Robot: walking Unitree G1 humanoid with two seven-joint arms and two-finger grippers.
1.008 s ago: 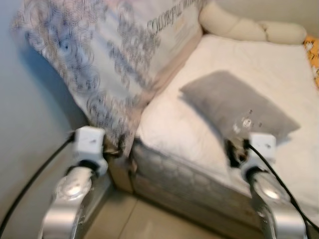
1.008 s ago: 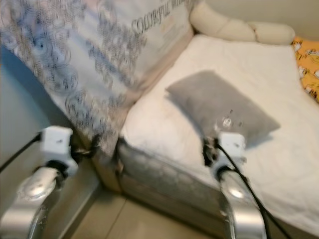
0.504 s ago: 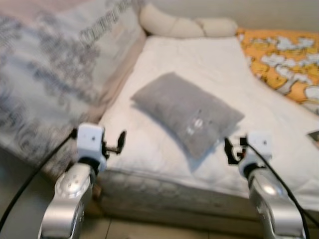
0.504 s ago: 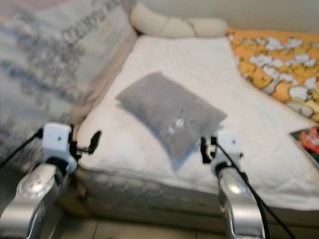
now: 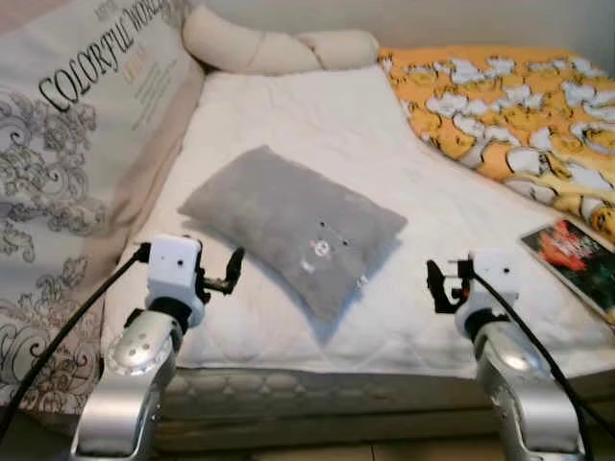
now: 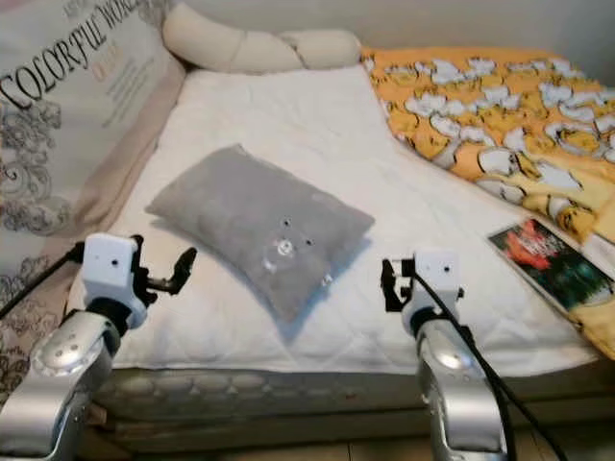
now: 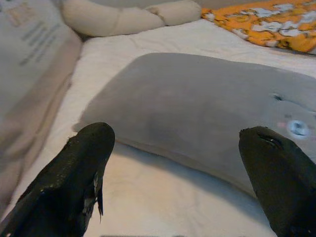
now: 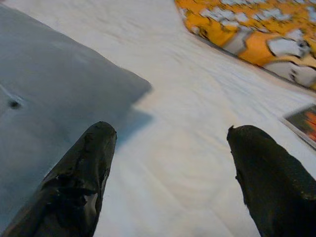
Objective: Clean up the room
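Far left: large white printed cushion with grey scrollwork and dark lettering [image 5: 58, 163], leaning against the bedside. Left gripper [image 5: 231, 273] held over the near edge of the white quilted mattress [image 5: 288, 115], fingers [image 7: 81, 173] spread wide, empty.

Centre: flat grey rectangular pillow [image 5: 288, 226] lies on the mattress, just ahead of and between both grippers. Long axis runs diagonally, from far-left to near-right. Its near-left edge lies just ahead of the left gripper, its near-right corner beside the right one. Left looks slightly nearer; a two-armed lift seems likely.

Right gripper [image 5: 440, 286] also over the near edge, fingers [image 8: 84, 177] wide apart, holding nothing.

Further right: orange blanket with white pattern [image 5: 500, 106]; dark glossy magazine [image 5: 575, 257] near the mattress edge. Cream bolster [image 5: 279, 48] at the head.

Since a second ago the camera has swung right: cushion filled about the left half of the frame then; blanket and magazine have come into sight. Pillow itself unmoved.
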